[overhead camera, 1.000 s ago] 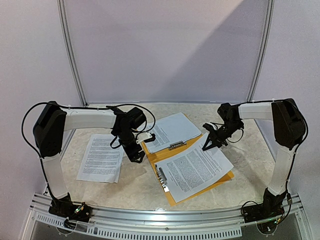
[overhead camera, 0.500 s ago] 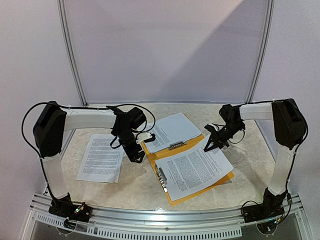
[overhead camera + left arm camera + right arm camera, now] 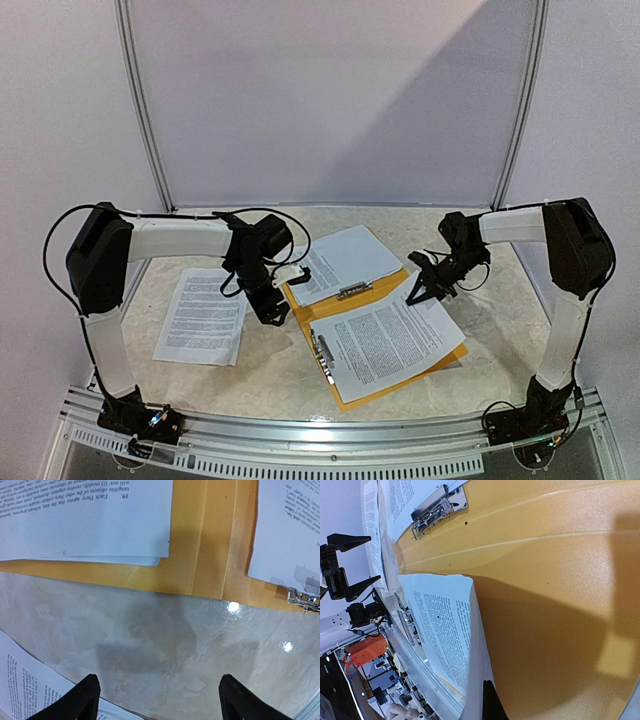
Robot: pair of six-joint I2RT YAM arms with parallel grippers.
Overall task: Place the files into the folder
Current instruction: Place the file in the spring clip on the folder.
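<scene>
The orange-yellow folder (image 3: 322, 305) lies open on the table, with a metal clip (image 3: 354, 291) at its middle fold. One white printed sheet (image 3: 345, 260) rests on its far half and another (image 3: 385, 340) on its near half. Two more sheets (image 3: 203, 315) lie loose on the table to the left. My right gripper (image 3: 416, 289) is shut on the far corner of the near sheet (image 3: 445, 625), whose edge curls up off the folder (image 3: 545, 580) to the finger (image 3: 487, 700). My left gripper (image 3: 157, 680) hangs open over bare table beside the folder's left edge (image 3: 215, 555), holding nothing.
A second metal clip (image 3: 323, 355) sits along the near sheet's left side. The marble table (image 3: 280, 375) ends at a metal rail (image 3: 330, 435) in front. White walls and straight frame posts (image 3: 140, 110) close the back and sides.
My right gripper has shifted slightly to the right with the sheet's corner in it. The left arm has not moved.
</scene>
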